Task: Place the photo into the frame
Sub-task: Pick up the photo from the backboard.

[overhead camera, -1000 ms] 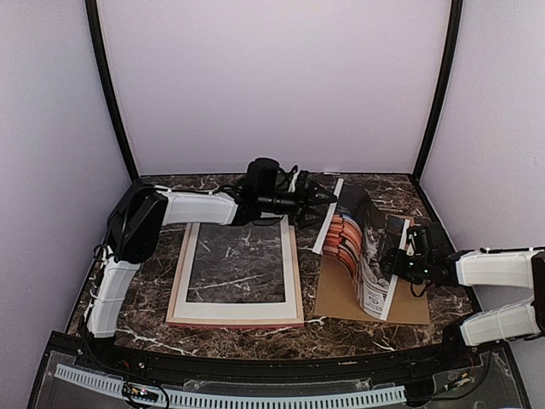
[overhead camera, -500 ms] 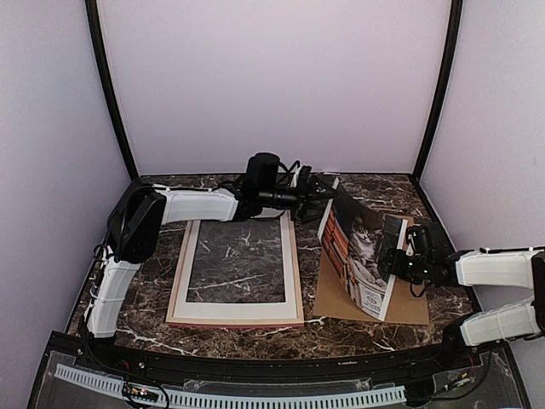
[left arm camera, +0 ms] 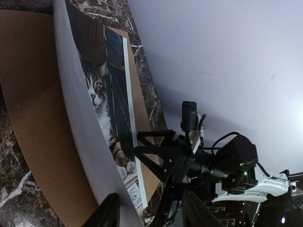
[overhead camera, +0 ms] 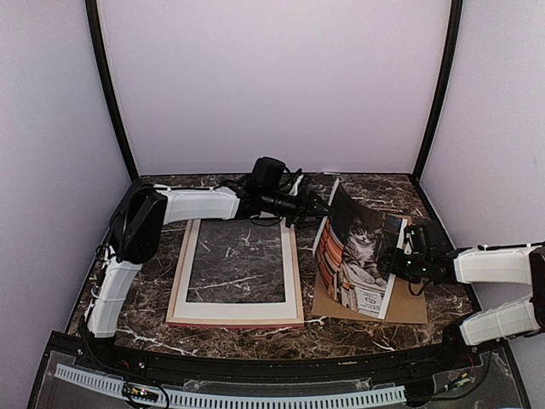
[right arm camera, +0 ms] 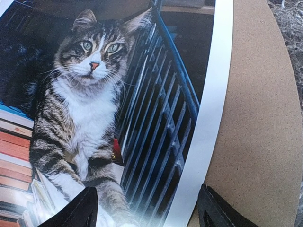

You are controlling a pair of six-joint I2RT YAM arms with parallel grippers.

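The photo (overhead camera: pixel 358 247) stands curled on edge, cat side facing right. It rises from the brown backing board (overhead camera: pixel 409 308). My left gripper (overhead camera: pixel 319 207) is open at its raised far-left edge. In the left wrist view (left arm camera: pixel 149 213) the photo's white reverse (left arm camera: pixel 75 109) runs down beside one finger. My right gripper (overhead camera: pixel 393 254) is open at the photo's right border. In the right wrist view (right arm camera: pixel 149 213) the jaws stand wide apart over the cat print (right arm camera: pixel 94 94) and its white border. The frame (overhead camera: pixel 294 281) lies flat at centre left, pale reverse up.
The backing board shows in both wrist views, under the photo (left arm camera: pixel 33 94) and to its right (right arm camera: pixel 255 118). The right arm's gripper (left arm camera: pixel 156 151) faces the left wrist camera. Black posts and pale walls enclose the marble table (overhead camera: pixel 153 264).
The photo has uncurled and opened out flatter, so the cat now shows from above. The left gripper shifted a little at its far edge. The right gripper has barely moved.
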